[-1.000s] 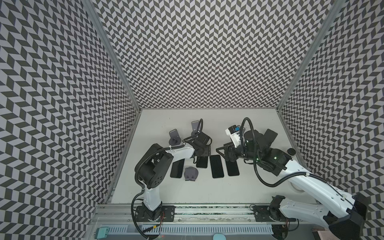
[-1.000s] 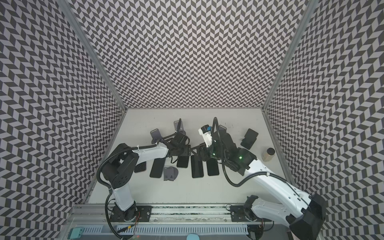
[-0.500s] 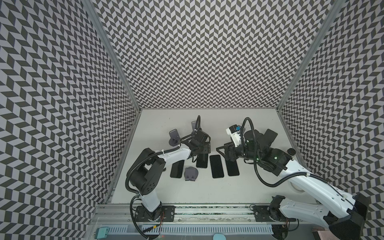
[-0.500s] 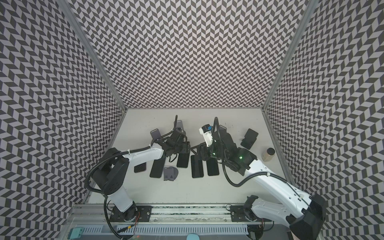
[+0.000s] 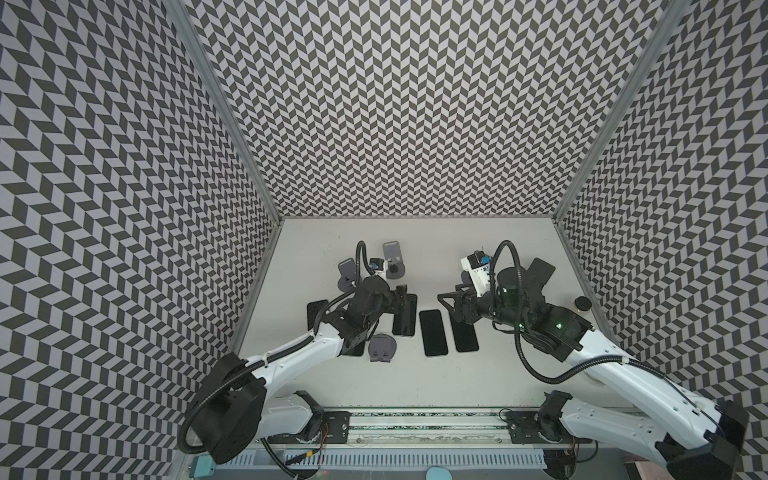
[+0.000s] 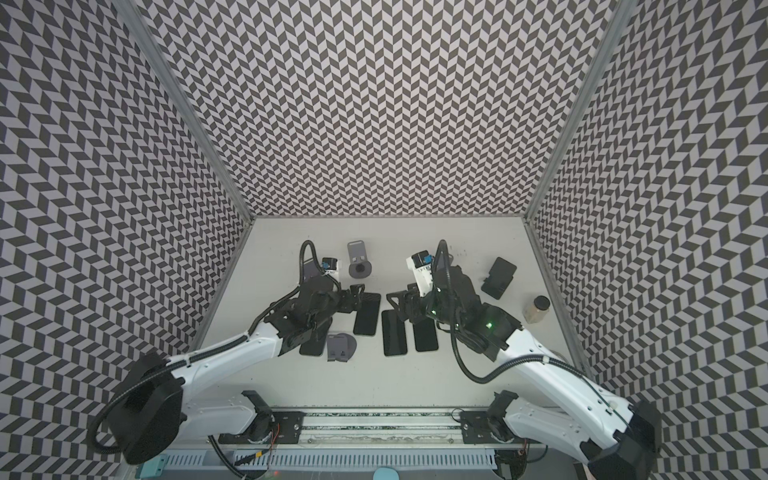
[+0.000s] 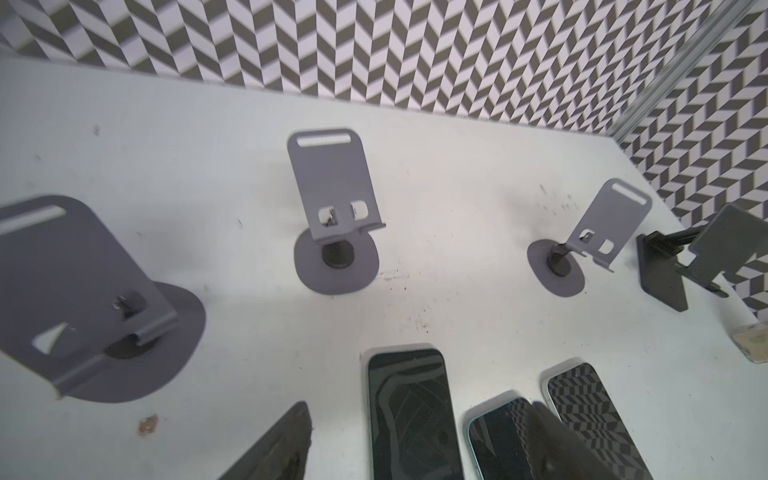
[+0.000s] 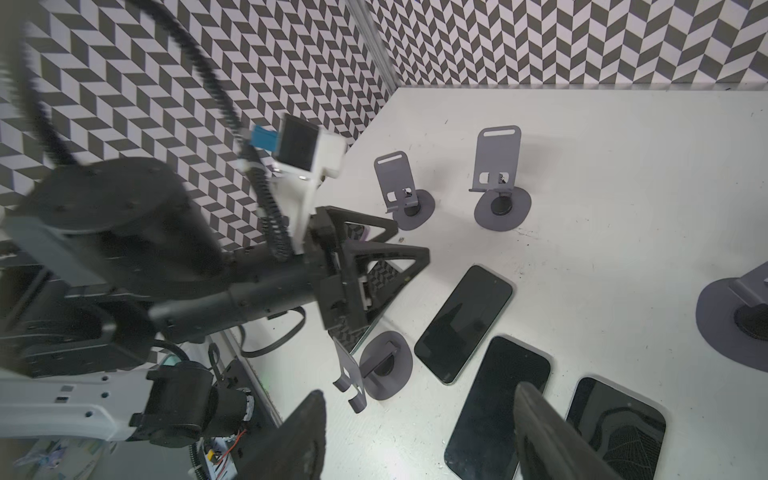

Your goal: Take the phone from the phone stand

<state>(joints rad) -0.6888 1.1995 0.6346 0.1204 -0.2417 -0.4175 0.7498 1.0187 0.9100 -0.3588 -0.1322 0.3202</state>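
Observation:
Three dark phones lie flat side by side mid-table (image 5: 404,314) (image 5: 433,332) (image 5: 464,334). My left gripper (image 5: 400,300) hovers open over the far end of the left one (image 7: 411,411), with nothing between its fingers. My right gripper (image 5: 451,305) is open above the far ends of the other two phones (image 8: 496,399) (image 8: 615,428) and holds nothing. Grey phone stands (image 5: 394,259) (image 5: 347,274) stand upright and bare behind the left gripper. A third (image 5: 382,347) lies tipped near the front. A black phone stand (image 6: 498,276) at the back right looks bare in the left wrist view.
Two more phones (image 5: 318,313) lie partly under my left arm. A small jar (image 6: 536,309) stands by the right wall. Another grey stand base (image 8: 731,320) sits under my right wrist. Patterned walls close in three sides of the table.
My right gripper has stayed open where it hangs over the flat phones. My left arm's elbow has swung down and to the left, with its gripper staying over the left phone.

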